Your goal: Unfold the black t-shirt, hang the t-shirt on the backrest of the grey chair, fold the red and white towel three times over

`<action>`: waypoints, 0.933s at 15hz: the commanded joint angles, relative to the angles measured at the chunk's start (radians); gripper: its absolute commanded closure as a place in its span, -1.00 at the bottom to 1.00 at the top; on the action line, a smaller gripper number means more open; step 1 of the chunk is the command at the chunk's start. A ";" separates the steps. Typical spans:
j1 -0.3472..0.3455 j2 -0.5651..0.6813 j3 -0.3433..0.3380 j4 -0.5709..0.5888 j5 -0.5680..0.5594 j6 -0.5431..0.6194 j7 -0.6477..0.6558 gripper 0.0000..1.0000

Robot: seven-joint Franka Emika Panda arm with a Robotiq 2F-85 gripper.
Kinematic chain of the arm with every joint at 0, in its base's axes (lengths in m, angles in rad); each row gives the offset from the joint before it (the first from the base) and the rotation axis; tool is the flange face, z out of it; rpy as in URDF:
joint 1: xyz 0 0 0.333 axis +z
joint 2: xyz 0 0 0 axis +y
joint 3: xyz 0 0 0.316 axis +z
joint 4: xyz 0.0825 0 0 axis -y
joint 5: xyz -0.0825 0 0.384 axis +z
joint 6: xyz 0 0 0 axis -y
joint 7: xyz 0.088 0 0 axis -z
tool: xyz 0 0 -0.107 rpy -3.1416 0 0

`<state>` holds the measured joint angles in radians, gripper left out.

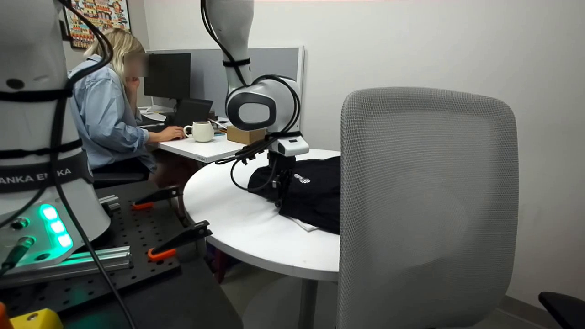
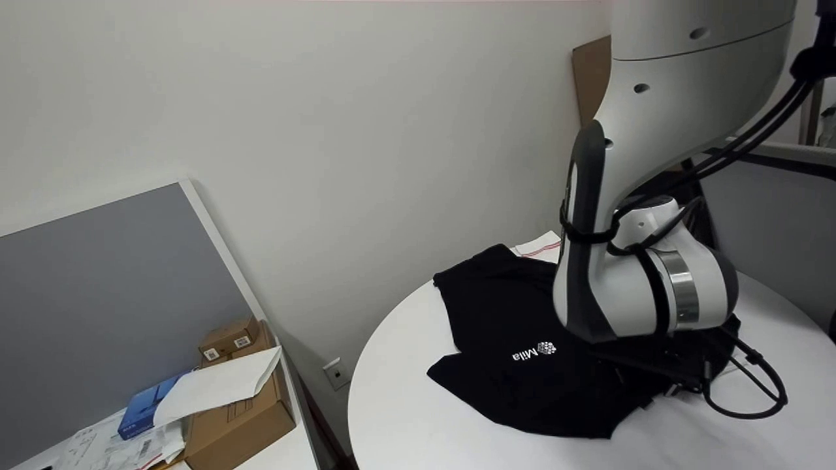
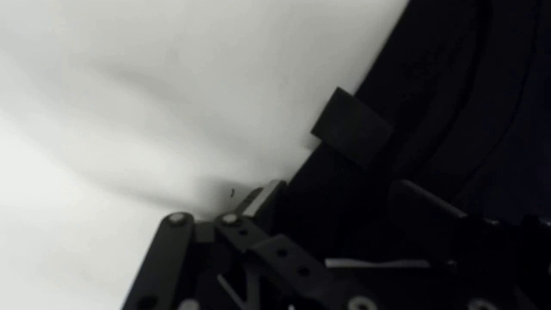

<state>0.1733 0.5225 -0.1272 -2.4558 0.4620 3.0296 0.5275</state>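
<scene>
Find a round white table (image 1: 265, 242), presumably chosen as a flat bed for spreading cloth. Note the arm (image 2: 673, 124) bent down over the table, low enough to work at cloth level. See the chair (image 1: 429, 205) near the table, hiding part of it in an exterior view; likely parked within reach to take the shirt. Locate the shirt (image 2: 532, 385) on the table, print (image 2: 533, 351) up, lying mostly flat; looks at least partly unfolded, not yet hung. Spot the towel (image 2: 541, 248) on the table, showing only a red-striped white end past the shirt, probably kept there for folding last; also a white corner (image 1: 304, 225) under the shirt, cannot say whether the same cloth. Come to the gripper (image 3: 340, 187), low over the table at the shirt's edge: wide, with fingers (image 3: 262, 202) well apart over dark cloth, perhaps to catch that edge; cannot tell whether touching.

Count, in the same order: one table, one arm, one person (image 1: 103, 109) seated beyond the table, one chair, one dark seat (image 1: 121, 179) under the person, one shirt, at least one towel, one gripper, two clamps (image 1: 183, 238) near the table, one mug (image 1: 202, 131) beyond it, two fingers.
</scene>
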 commanded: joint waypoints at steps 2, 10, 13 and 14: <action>0.055 0.026 -0.041 0.030 -0.054 -0.002 0.045 0.43; 0.052 -0.076 -0.040 -0.008 -0.107 -0.033 -0.002 0.98; 0.003 -0.190 -0.018 -0.038 -0.119 -0.089 -0.048 1.00; -0.018 -0.248 -0.016 -0.053 -0.125 -0.116 -0.069 1.00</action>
<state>0.2135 0.4423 -0.1588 -2.4476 0.3744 2.9953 0.5102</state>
